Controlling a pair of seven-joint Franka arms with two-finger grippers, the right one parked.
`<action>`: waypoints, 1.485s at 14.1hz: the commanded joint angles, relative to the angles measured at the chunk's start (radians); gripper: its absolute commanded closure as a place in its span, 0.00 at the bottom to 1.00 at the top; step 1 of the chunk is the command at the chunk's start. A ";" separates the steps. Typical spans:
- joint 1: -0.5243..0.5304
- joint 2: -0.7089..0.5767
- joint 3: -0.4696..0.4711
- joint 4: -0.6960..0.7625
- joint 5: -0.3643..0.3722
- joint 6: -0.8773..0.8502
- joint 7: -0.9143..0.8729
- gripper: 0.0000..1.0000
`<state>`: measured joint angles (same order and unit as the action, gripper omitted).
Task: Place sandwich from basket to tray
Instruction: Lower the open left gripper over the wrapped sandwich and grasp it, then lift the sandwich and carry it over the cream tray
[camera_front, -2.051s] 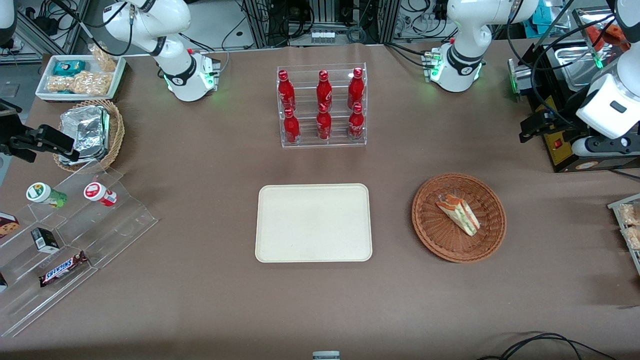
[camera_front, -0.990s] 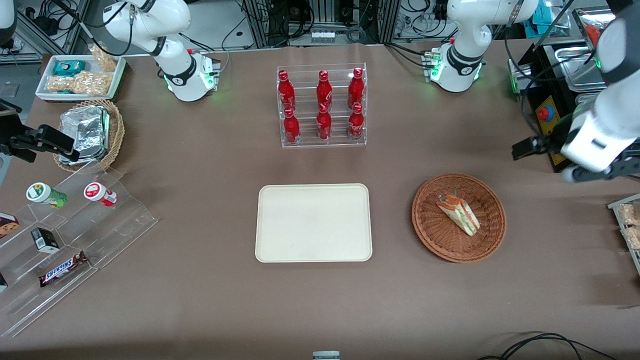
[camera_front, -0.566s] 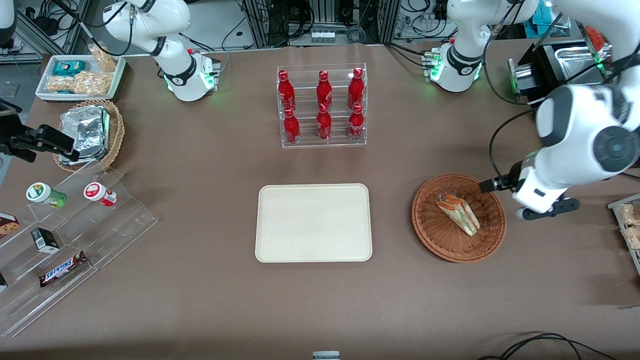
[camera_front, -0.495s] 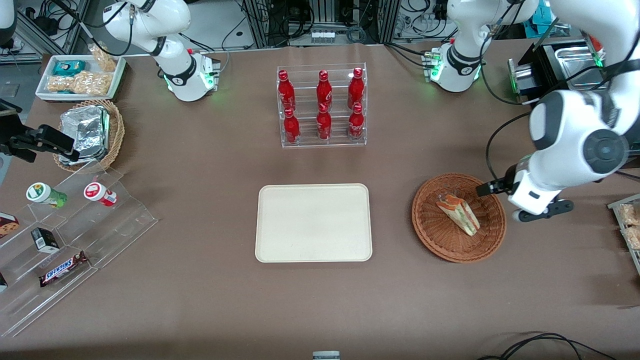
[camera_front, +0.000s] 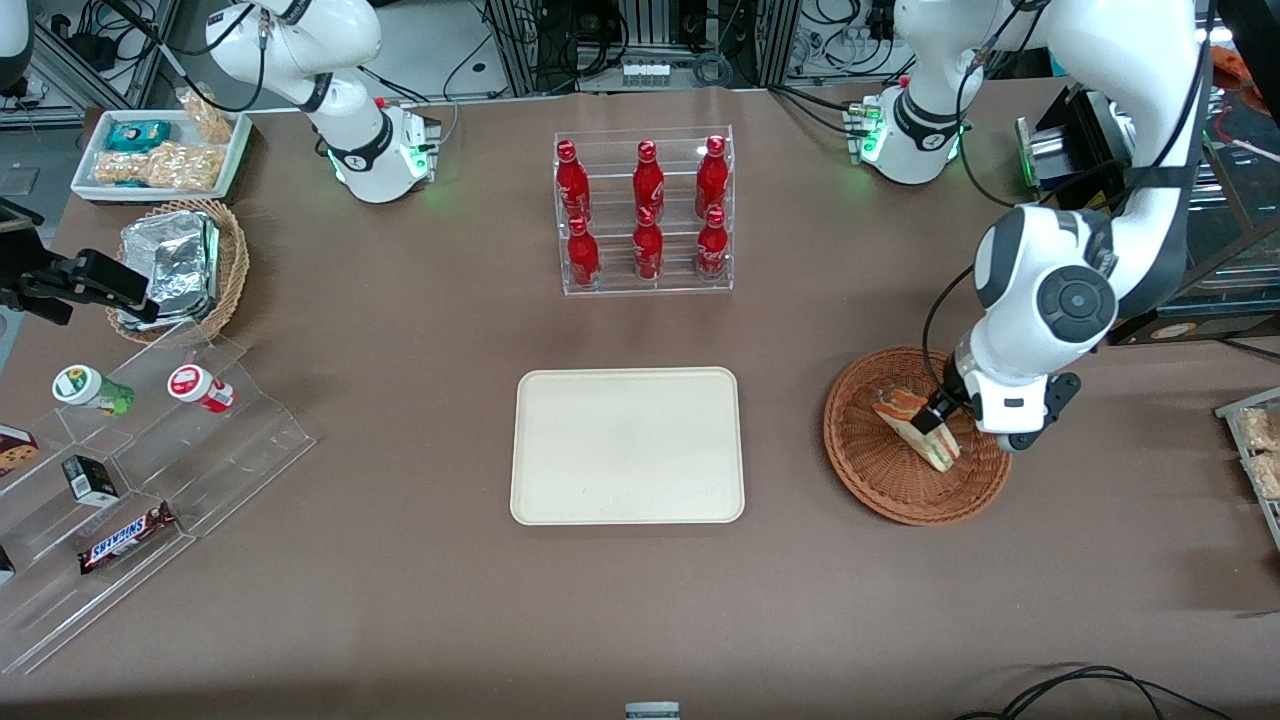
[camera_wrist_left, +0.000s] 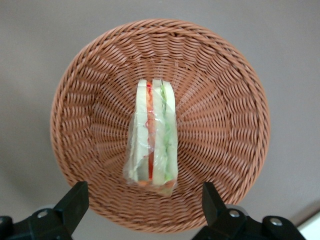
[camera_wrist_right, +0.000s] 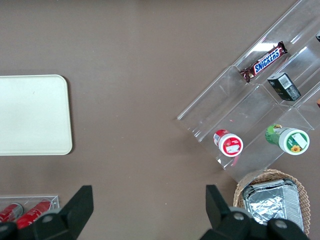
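Observation:
The sandwich (camera_front: 908, 408), a wedge in clear wrap with an orange label, lies in the round reddish-brown wicker basket (camera_front: 880, 485). My left gripper (camera_front: 936, 420) hangs well above the sandwich, fingers open and empty. In the left wrist view the sandwich (camera_wrist_left: 152, 140) lies in the middle of the basket (camera_wrist_left: 225, 100), showing its cut face of bread with red and green filling. The gripper (camera_wrist_left: 145, 207) is not yet around the sandwich. The cream tray (camera_front: 627, 445) lies bare beside the basket, toward the parked arm's end; it also shows in the right wrist view (camera_wrist_right: 30, 115).
A clear rack of red bottles (camera_front: 645, 215) stands farther from the front camera than the tray. At the parked arm's end are a clear stepped shelf of snacks (camera_front: 150, 450), a tan basket of foil packs (camera_front: 180, 265) and a white snack tray (camera_front: 160, 155).
My left arm has swung in from the working arm's end of the table and come down over the basket. The sandwich and tray have not moved.

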<state>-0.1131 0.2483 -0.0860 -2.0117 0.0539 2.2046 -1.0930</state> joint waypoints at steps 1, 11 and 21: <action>-0.017 0.060 0.006 0.002 0.014 0.036 -0.152 0.00; -0.016 0.100 0.008 0.094 0.017 -0.096 -0.177 0.94; -0.281 0.342 0.003 0.555 0.058 -0.256 0.084 0.99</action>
<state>-0.3327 0.4637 -0.0968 -1.6340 0.0848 1.9699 -1.1399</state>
